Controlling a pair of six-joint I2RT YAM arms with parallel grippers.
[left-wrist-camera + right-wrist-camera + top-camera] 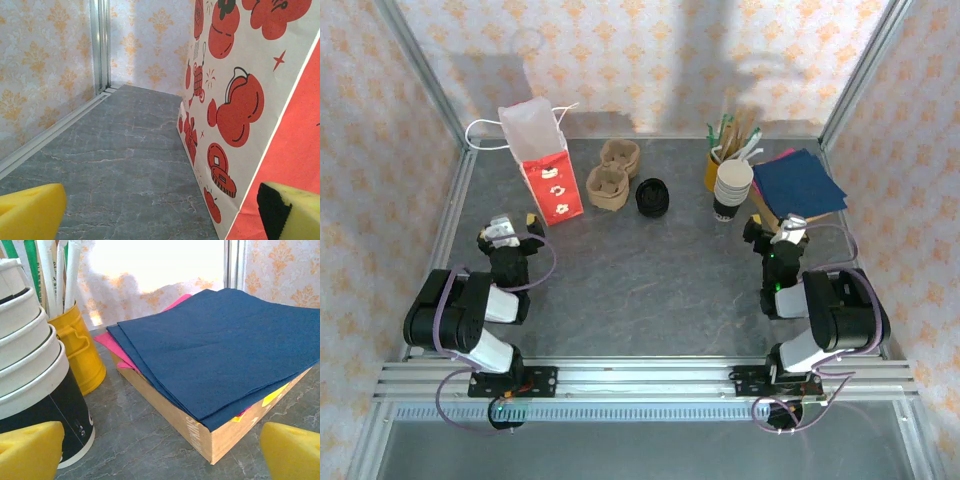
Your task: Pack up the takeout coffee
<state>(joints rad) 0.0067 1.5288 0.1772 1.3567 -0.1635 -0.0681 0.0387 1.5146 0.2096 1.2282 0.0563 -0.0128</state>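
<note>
A yellow pot (82, 352) holds stirrers (52, 275). A box (200, 435) carries blue napkins (220, 350) over pink ones. Nested cups (30, 370) stand beside the pot, and black lids (652, 197) lie mid-worktop (650, 280). Both arms sit folded low. The left jaws gape just beside the red bag (250, 100); the right jaws gape facing cups and box. Where the coffee stands relative to either jaws, we cannot tell.
</note>
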